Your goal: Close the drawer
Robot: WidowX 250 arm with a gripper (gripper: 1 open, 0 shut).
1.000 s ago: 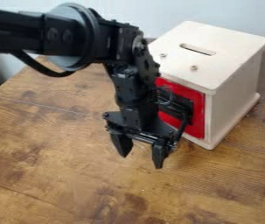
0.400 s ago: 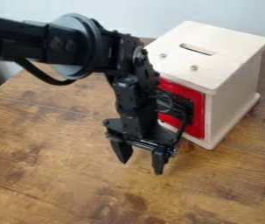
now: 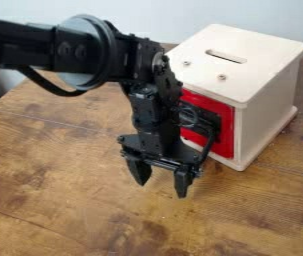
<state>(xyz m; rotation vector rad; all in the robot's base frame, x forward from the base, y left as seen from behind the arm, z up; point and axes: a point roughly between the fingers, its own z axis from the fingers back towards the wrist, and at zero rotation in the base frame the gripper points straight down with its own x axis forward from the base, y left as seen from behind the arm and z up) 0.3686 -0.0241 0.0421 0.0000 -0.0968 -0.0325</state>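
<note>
Count: one pincer (image 3: 163, 180), one drawer (image 3: 209, 118), one slotted wooden box (image 3: 242, 74).
Pincer: spread, its two fingertips apart and pointing down over the bench (image 3: 87, 200), with nothing visible between them.
Drawer: in the box's front, its red face partly hidden behind the arm (image 3: 98, 47); how far it sticks out, I cannot tell.
Box: upright on the bench, slot on top, beside the arm.
Contact: the pincer's body overlaps the drawer front in this view; whether they touch is unclear.
Step in hand: probably lining up to push the drawer home.
Push: best made square to the front and near its middle, straight into the box, slow and even.
Risk: an off-centre shove could jam the drawer or turn the light-looking box; the fingers could also snag the handle.
Finish: ease off once the front stops moving inward, then back straight away.
</note>
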